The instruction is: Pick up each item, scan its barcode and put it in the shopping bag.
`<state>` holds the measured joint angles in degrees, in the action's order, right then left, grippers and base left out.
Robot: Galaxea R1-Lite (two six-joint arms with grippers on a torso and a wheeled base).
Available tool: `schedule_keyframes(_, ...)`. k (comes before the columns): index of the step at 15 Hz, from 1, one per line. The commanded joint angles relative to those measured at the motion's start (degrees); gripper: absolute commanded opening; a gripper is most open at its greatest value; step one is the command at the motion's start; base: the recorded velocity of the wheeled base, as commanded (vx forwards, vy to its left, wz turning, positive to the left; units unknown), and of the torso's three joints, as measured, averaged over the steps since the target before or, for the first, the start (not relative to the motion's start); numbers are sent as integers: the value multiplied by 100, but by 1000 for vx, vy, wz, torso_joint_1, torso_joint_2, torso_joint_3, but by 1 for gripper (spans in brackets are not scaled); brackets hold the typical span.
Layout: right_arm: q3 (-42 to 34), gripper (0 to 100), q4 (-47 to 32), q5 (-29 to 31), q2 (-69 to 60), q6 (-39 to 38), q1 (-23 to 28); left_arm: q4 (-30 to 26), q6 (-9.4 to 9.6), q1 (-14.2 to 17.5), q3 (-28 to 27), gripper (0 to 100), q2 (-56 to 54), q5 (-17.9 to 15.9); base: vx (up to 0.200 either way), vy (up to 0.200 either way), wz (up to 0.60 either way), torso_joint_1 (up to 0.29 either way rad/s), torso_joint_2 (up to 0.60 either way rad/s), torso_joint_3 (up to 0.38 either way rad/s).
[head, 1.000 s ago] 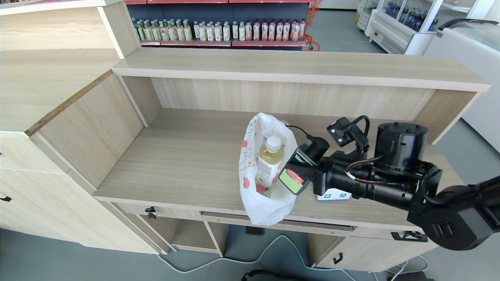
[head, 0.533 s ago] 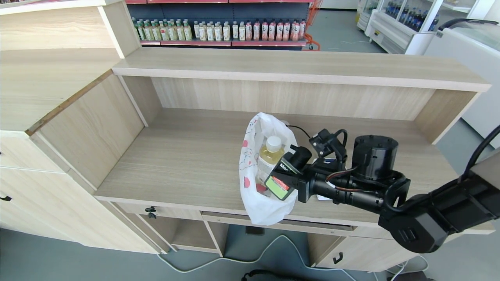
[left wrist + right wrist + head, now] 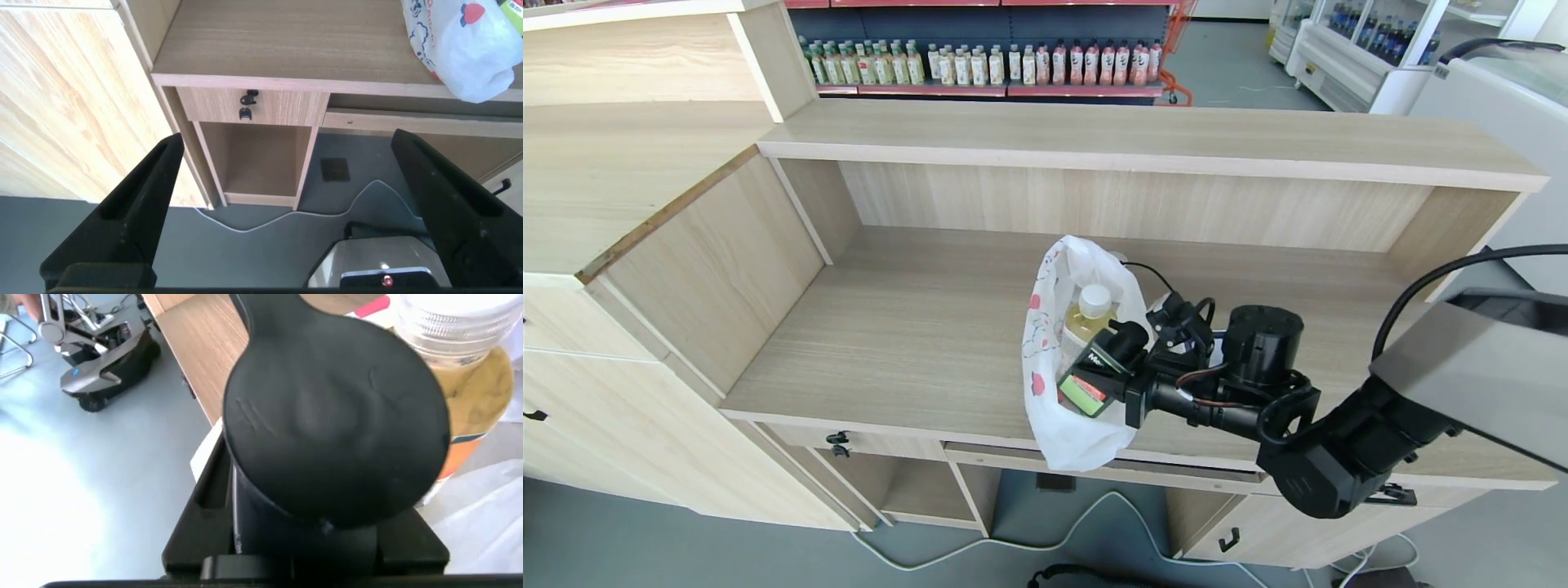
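Observation:
A white shopping bag (image 3: pixel 1062 425) with red prints stands open at the counter's front edge. Inside it is an upright bottle (image 3: pixel 1092 314) of yellow drink with a white cap. My right gripper (image 3: pixel 1131 384) is shut on a black item with a green and red label, held at the bag's right rim, just in front of the bottle. The right wrist view has the held item's round black end (image 3: pixel 335 433) close up, with the bottle (image 3: pixel 466 400) behind it. My left gripper (image 3: pixel 286 220) hangs open out in front of the counter, the bag (image 3: pixel 466 49) far beyond it.
The wooden counter (image 3: pixel 915 343) has a raised back wall and a side wall on the left. Drawers and an open cubby (image 3: pixel 261 155) sit under its front edge. A black cable (image 3: pixel 1147 273) trails behind the bag. Cables lie on the floor.
My right arm has swung left and lower with the held item, from beside the bag to its rim, and now hides the bottle's lower half and the white card on the counter.

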<state>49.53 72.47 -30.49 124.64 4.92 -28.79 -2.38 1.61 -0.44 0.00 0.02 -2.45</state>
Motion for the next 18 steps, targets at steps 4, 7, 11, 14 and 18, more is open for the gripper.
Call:
schedule_keyframes(4, 821, 0, -31, -19, 790, 8, -3, 0, 6, 0, 0, 100, -2, -1, 0, 0, 0, 0, 0, 0)
schedule_keyframes(7, 769, 0, -58, -115, 896, 167, -3, 0, -3, 0, 0, 100, -2, -1, 0, 0, 0, 0, 0, 0)
schedule_keyframes(11, 760, 0, -58, -203, 1036, 263, 23, 0, -3, 0, 0, 100, -2, -1, 0, 0, 0, 0, 0, 0)
schedule_keyframes(14, 786, 0, -58, -203, 1124, 290, 23, 0, 6, 0, 0, 100, -2, -1, 0, 0, 0, 0, 0, 0)
schedule_keyframes(18, 830, 0, -58, -194, 1230, 342, 23, 0, -3, 0, 0, 100, -2, -1, 0, 0, 0, 0, 0, 0)
